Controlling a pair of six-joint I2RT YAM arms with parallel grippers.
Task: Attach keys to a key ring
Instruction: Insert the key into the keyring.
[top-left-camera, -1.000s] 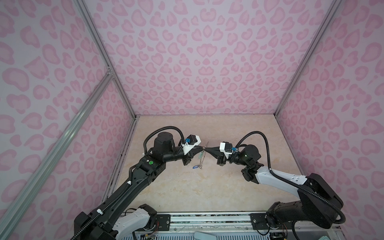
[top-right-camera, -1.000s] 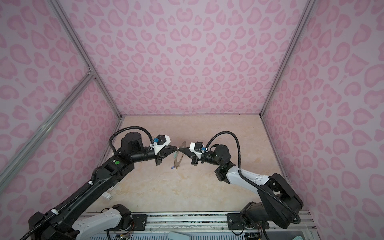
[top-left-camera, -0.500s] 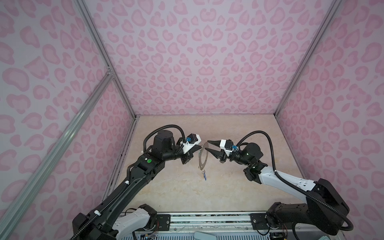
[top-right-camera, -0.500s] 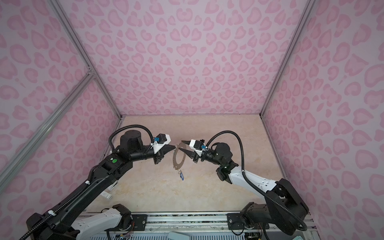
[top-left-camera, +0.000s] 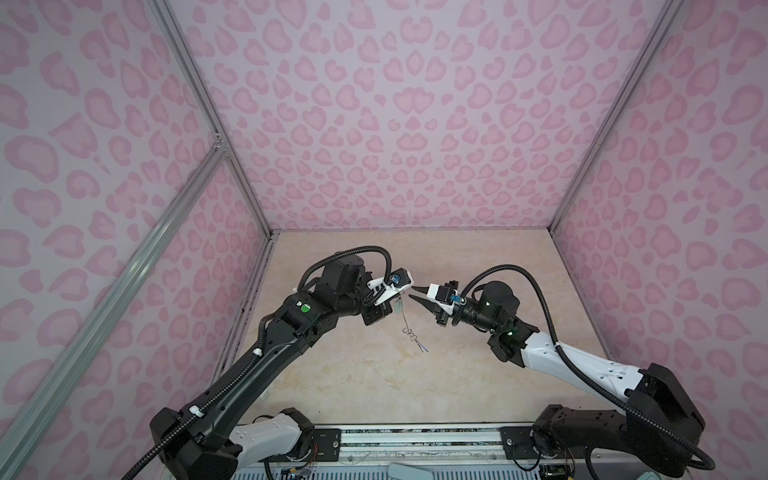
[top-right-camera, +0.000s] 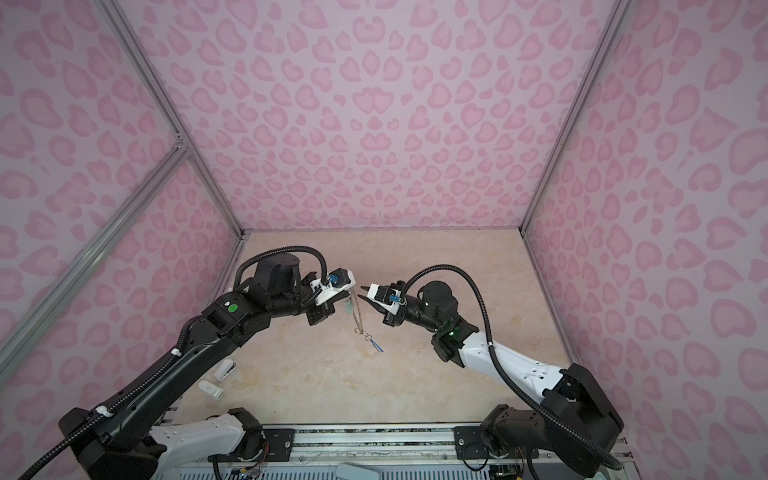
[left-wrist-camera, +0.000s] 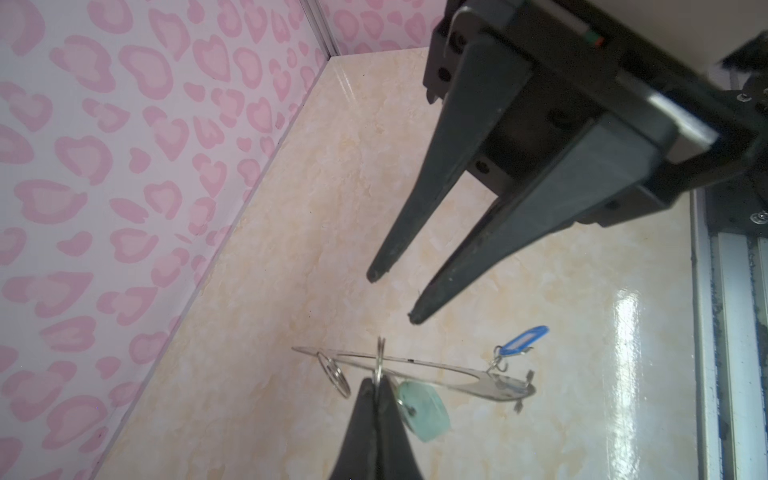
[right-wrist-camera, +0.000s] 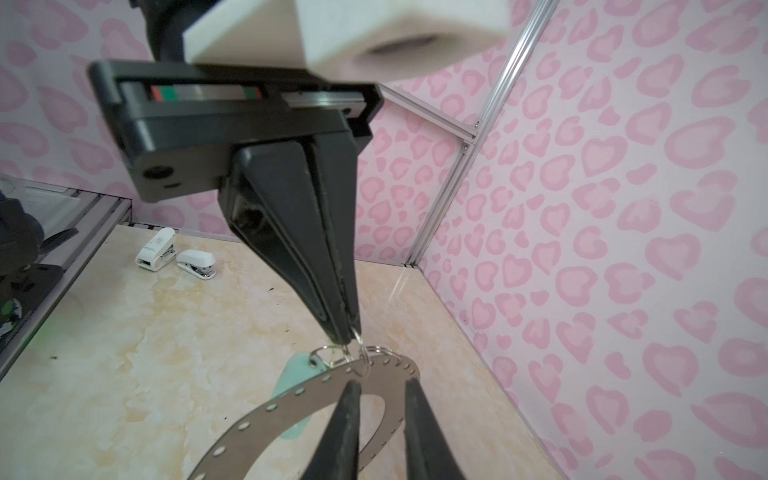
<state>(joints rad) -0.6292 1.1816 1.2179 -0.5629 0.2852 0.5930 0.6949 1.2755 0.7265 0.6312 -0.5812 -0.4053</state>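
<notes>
The key ring (right-wrist-camera: 291, 399), a flat grey perforated disc, hangs in the air edge-on in both top views (top-left-camera: 404, 318) (top-right-camera: 356, 316). My left gripper (left-wrist-camera: 377, 380) is shut on a small wire loop (right-wrist-camera: 357, 340) at the ring's rim. A pale mint key tag (left-wrist-camera: 424, 411) hangs by that grip. A blue-tagged key (left-wrist-camera: 524, 340) dangles from the ring's low end (top-left-camera: 422, 347). My right gripper (right-wrist-camera: 381, 384) is open, a short way from the ring (top-left-camera: 413, 292), holding nothing.
Two small white staplers (right-wrist-camera: 156, 249) (right-wrist-camera: 197, 262) (top-right-camera: 224, 370) lie on the beige table near the left arm's base. Pink patterned walls with metal posts close in the left, back and right sides.
The right gripper let go of the ring and drew back a little, then narrowed its jaws. The ring swung down and now hangs from the left gripper alone, blue key lowest.
</notes>
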